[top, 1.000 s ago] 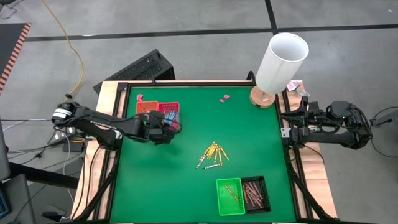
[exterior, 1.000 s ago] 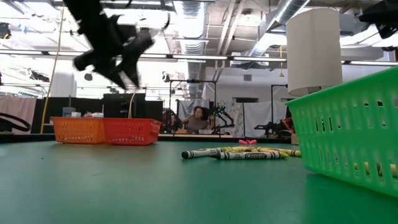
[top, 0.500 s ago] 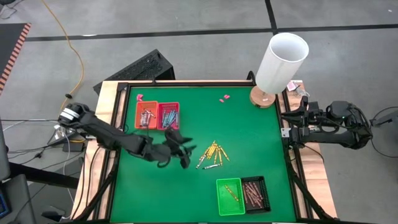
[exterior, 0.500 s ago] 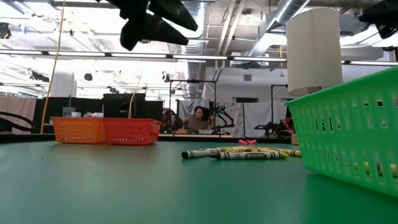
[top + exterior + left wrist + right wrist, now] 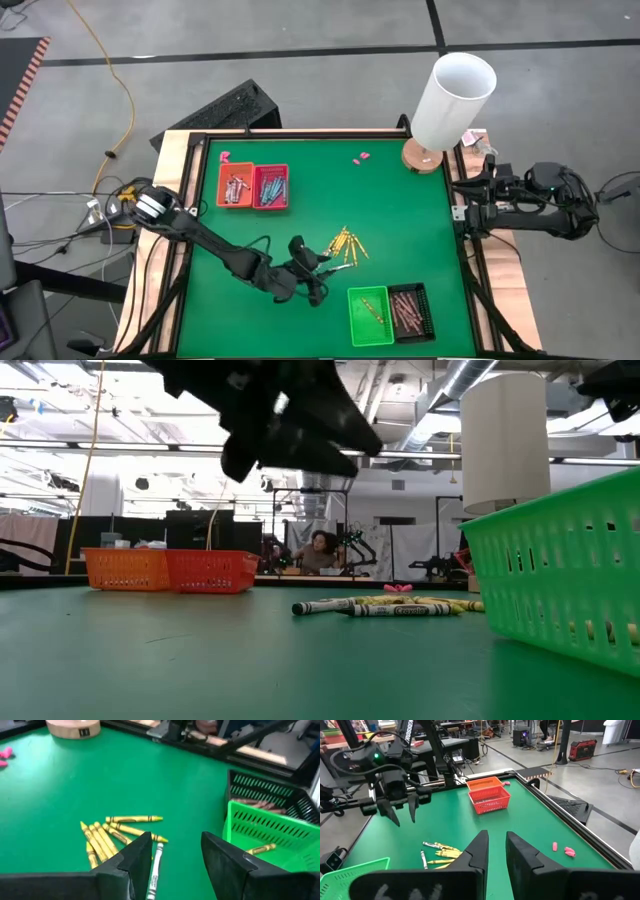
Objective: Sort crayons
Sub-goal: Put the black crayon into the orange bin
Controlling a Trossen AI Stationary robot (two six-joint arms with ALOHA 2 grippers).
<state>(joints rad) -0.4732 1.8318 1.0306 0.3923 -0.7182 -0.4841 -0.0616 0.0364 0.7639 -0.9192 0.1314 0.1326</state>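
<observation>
From above, my left gripper [image 5: 312, 283] hangs over the worktop [image 5: 400, 215] beside the crayons [image 5: 343, 246] at its middle. Its wrist view shows jaws apart, empty. My right gripper [image 5: 496, 851] waits off the right edge, jaws narrowly parted, empty.

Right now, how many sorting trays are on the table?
4. The orange tray and red tray sit side by side at the far left; the green tray and black tray sit side by side at the near edge, right of centre. None appear hidden.
</observation>
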